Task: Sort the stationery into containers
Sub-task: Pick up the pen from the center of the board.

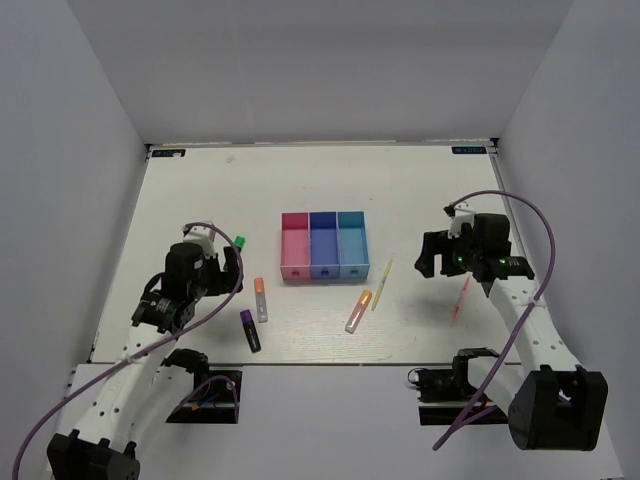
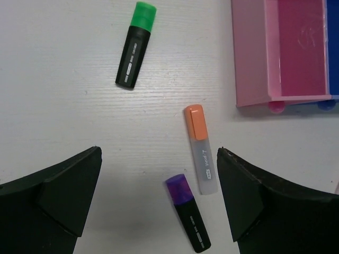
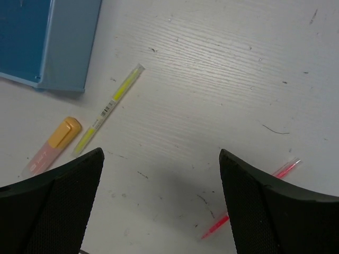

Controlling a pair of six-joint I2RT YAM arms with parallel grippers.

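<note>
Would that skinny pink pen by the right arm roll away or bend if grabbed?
Probably light and stiff: the pink pen looks like a thin, straight plastic tube. Being slim and seemingly round, it could well roll if nudged sideways. It lies flat on the table, so there is little height to pinch.

White table [image 1: 200, 200]; plain grey walls [image 1: 320, 60] around

Three joined bins [image 1: 324, 271] sit on the table [image 1: 200, 200]; purple marker [image 1: 249, 329] and yellow pen [image 1: 381, 284] lie loose outside them
</note>
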